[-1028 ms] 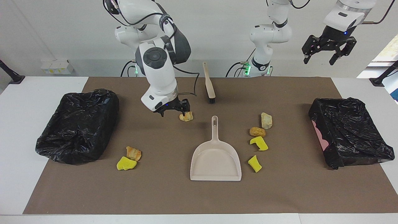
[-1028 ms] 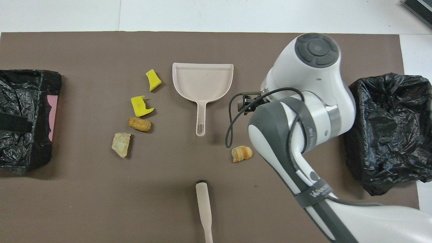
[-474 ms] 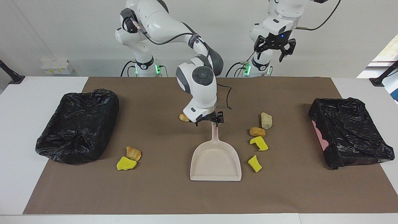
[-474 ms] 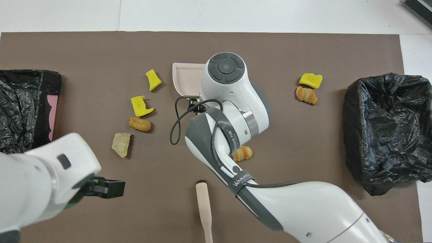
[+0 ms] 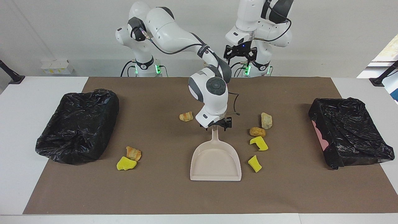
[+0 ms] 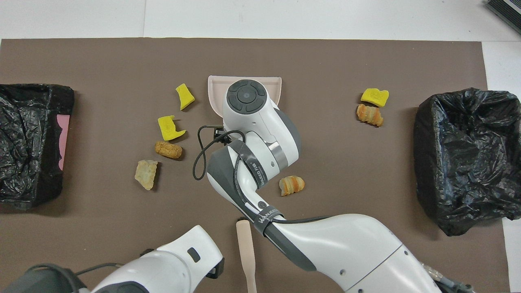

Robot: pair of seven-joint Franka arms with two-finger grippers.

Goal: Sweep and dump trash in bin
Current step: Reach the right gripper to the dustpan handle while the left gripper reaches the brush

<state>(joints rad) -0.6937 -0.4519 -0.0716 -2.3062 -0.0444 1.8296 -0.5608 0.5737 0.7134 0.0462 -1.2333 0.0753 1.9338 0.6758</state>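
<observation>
Right claw (image 5: 218, 125) at dustpan (image 5: 215, 160) handle end, grip unclear; left claw (image 5: 241, 53) raised, unclear

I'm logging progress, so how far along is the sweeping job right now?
Early stage. Nothing is swept yet: all seven trash pieces lie loose on the brown mat, and the dustpan is empty. In hand: the right gripper is at the dustpan's handle, while the left gripper is in the air to the left of the brush. Left: gripping both tools, sweeping, dumping into a black-lined bin.
</observation>
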